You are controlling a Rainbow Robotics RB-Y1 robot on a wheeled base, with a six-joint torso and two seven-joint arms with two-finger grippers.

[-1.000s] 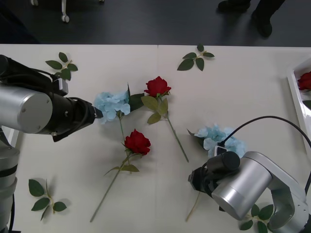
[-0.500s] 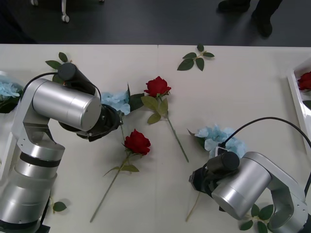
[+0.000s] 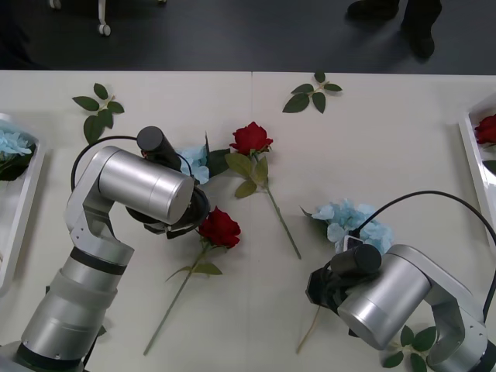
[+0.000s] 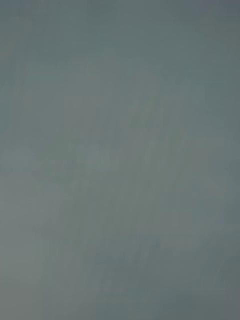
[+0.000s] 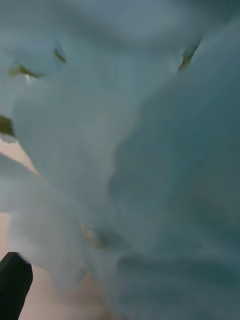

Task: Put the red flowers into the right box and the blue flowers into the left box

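Left arm is bent low over the surface (image 3: 387, 139). Its pincer (image 5: 30, 300) is pressed into a blue flower (image 3: 194, 159), with pale petals right against the wrist camera and one black finger (image 5: 15, 285) at the edge; cannot tell whether it is spread or pinching. A red rose (image 3: 219, 227) lies just beside that wrist, and a second rose (image 3: 250, 138) lies beyond it. Another blue flower (image 3: 353, 221) lies just beyond the right arm's wrist; cannot tell the state of its pincer. A bloom lies in the left box (image 3: 23, 209), and a red one in the right box (image 3: 474, 159).

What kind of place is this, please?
Probably a robot lab or test room: a plain white table laid out with artificial flowers, a dark floor behind, and a caster wheel at its edge.
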